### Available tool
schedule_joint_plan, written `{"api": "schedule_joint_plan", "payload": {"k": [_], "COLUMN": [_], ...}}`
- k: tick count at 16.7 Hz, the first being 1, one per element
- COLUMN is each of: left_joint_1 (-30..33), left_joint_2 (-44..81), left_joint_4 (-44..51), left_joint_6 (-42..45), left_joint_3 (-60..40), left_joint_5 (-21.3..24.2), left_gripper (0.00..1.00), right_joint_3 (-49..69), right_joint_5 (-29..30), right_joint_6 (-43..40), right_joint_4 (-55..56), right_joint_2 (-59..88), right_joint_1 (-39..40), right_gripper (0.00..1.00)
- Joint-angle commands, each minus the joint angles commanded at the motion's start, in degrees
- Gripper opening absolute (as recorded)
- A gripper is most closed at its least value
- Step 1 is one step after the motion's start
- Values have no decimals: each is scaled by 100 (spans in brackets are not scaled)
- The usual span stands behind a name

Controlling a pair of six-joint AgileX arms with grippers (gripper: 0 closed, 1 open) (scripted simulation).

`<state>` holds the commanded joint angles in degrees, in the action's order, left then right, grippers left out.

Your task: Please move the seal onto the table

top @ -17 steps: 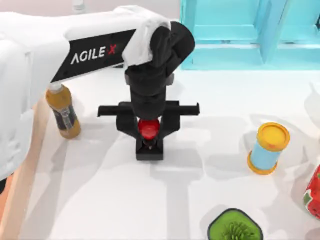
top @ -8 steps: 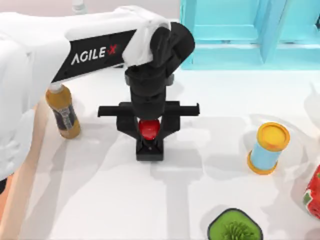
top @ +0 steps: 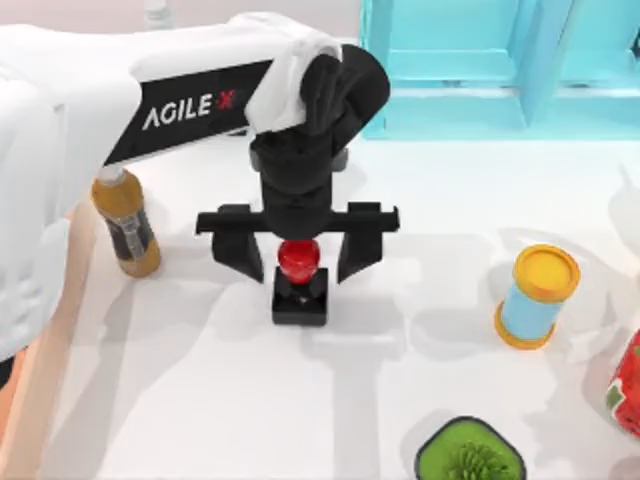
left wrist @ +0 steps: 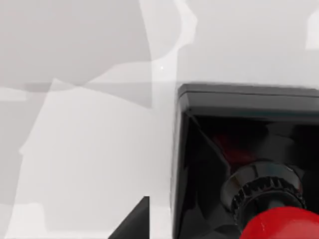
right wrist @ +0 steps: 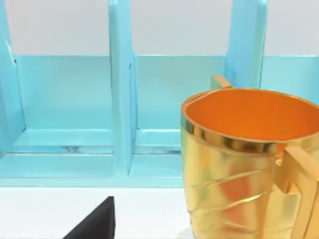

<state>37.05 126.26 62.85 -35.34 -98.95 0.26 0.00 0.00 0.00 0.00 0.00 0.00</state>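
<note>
The seal [top: 299,285] stands upright on the white table [top: 200,400], its black square base down and its red ball knob on top. My left gripper [top: 299,270] hangs straight over it, open, one finger on each side of the knob and neither touching it. The left wrist view looks down on the seal's black base [left wrist: 239,129] and red knob [left wrist: 284,226] from close by, with white table beside them. My right gripper [right wrist: 94,224] is off by the light-blue shelf [right wrist: 119,99], with a gold cup [right wrist: 239,164] close in front of it.
An orange juice bottle [top: 125,220] stands left of the seal. To the right are a blue can with a yellow lid [top: 538,297] and a red strawberry-patterned object [top: 627,385]. A green round thing [top: 470,455] lies at the front, the shelf [top: 480,70] at the back, and a wooden tray rim [top: 30,400] at left.
My left gripper has opened: its fingers have spread away from the red knob and let the seal go. The seal stays standing in the same spot on the table.
</note>
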Motion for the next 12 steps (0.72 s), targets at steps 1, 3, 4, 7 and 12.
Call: {"api": "schedule_joint_plan", "payload": {"k": [1,3,4,7,12], "left_joint_1": [0,0,0,0,9], "left_joint_2": [0,0,0,0,95], "left_joint_4": [0,0,0,0,400], "left_joint_6": [0,0,0,0,-20], "left_joint_3": [0,0,0,0,-415], "left_joint_5": [0,0,0,0,2], "left_gripper": [100,100,100,100,100], "right_joint_3": [0,0,0,0,0], "right_joint_5": [0,0,0,0,0], "right_joint_6": [0,0,0,0,0], "right_joint_4": [0,0,0,0,0], "right_joint_2": [0,0,0,0,0], "right_joint_1": [0,0,0,0,0], "right_gripper": [100,100,100,100,100]}}
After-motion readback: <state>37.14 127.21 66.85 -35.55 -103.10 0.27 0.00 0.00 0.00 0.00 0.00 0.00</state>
